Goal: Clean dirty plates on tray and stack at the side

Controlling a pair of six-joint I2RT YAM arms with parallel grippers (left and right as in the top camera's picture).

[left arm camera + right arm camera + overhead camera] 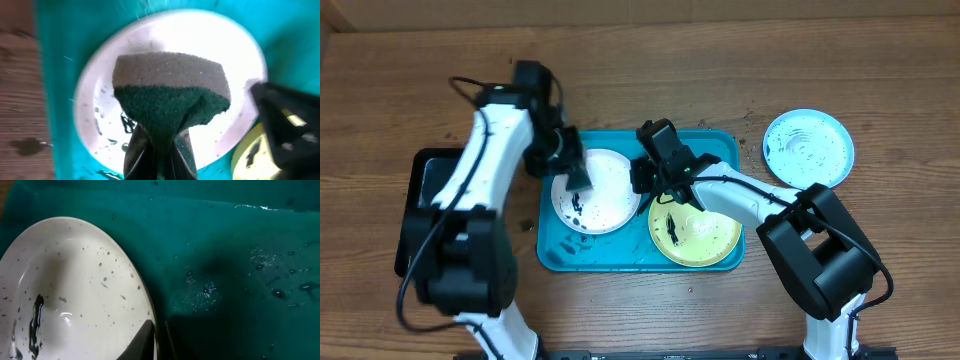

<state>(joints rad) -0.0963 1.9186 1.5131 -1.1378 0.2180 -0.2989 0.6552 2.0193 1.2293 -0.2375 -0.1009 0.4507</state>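
The turquoise tray holds the white plate on its left and the yellow-green plate on its right, both with dark smears. My left gripper is shut on a green-and-grey sponge held over the white plate. My right gripper pinches the white plate's right rim; in the right wrist view its fingers straddle the rim of the speckled plate. The light blue plate lies on the table at the right, off the tray.
A smaller black tray sits at the left under my left arm. The wet tray floor shows droplets. The wooden table surrounds the tray on all sides.
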